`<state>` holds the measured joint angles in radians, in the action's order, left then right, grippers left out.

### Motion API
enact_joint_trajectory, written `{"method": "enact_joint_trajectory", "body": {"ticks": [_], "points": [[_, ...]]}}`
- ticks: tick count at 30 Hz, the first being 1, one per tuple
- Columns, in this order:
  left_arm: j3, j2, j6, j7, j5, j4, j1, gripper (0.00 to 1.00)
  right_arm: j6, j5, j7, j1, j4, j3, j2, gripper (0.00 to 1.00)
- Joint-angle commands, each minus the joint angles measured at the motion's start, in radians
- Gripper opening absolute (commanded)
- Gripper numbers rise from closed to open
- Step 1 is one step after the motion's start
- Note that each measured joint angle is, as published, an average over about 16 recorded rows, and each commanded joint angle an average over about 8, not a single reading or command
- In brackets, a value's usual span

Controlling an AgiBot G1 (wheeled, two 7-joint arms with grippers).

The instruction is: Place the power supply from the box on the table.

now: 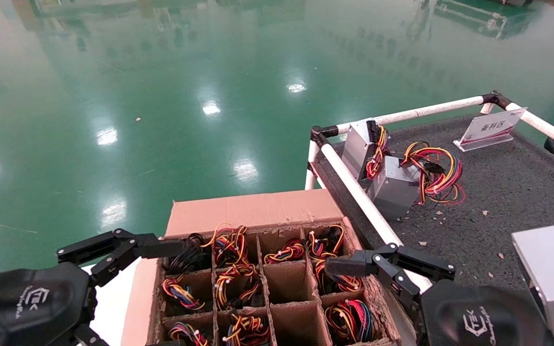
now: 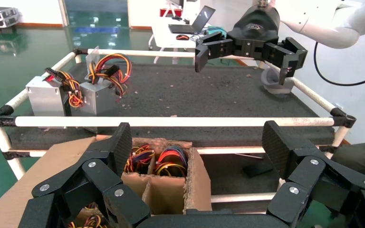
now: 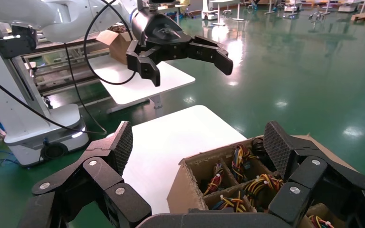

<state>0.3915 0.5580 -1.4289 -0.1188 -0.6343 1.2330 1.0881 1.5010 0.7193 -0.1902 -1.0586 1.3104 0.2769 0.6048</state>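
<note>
Both grippers are held over the brown cardboard carton with its grid of frayed dividers [image 1: 277, 283], one at each side, which reads as a ready stance ahead of a pick. The left gripper [image 1: 113, 250] is positioned above the carton's 9 o'clock edge with fingers spread wide and empty. The right gripper [image 1: 383, 269] is held over the 3 o'clock edge, fingers likewise wide and empty; it lies nearer the table, so it is judged the likelier one to carry.

The carton cells are seen to hold bundles of red, yellow, orange and black wires; the metal bodies beneath are hidden, so the unit to be picked cannot be told apart.

On the large table with the dark grey speckled top [image 1: 522, 192], edged by white pipe rails, a small plain silver metal power supply [image 1: 395, 187] trailing a loose sprawl of coloured wires is recorded at the carton's 1 o'clock, just inside the rail. Touching or just beside it stands a second silver unit with a tighter bundle [image 1: 358, 144]. A white placard [image 1: 491, 127] is noted farther back.
</note>
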Motion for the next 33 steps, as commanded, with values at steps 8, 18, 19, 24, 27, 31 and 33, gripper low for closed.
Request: {"method": "enact_joint_trajectory", "body": {"ticks": [8,18,19,24,27,31,33], "points": [[0.0,0.0,0.0,0.0,0.0,0.0,0.0,1.0,-0.003,0.007,0.001,-0.01,-0.017,0.001,0.004,1.0],[0.0,0.0,0.0,0.0,0.0,0.0,0.0,1.0,-0.005,0.01,0.002,-0.015,-0.025,0.002,0.006,1.0],[0.0,0.0,0.0,0.0,0.0,0.0,0.0,1.0,-0.005,0.01,0.002,-0.015,-0.025,0.002,0.006,1.0],[0.0,0.0,0.0,0.0,0.0,0.0,0.0,1.0,-0.005,0.011,0.002,-0.016,-0.027,0.002,0.006,1.0],[0.0,0.0,0.0,0.0,0.0,0.0,0.0,1.0,-0.006,0.011,0.003,-0.017,-0.028,0.003,0.006,1.0],[0.0,0.0,0.0,0.0,0.0,0.0,0.0,1.0,-0.006,0.012,0.003,-0.017,-0.029,0.003,0.006,1.0],[0.0,0.0,0.0,0.0,0.0,0.0,0.0,1.0,-0.006,0.012,0.003,-0.017,-0.029,0.003,0.007,1.0]]}}
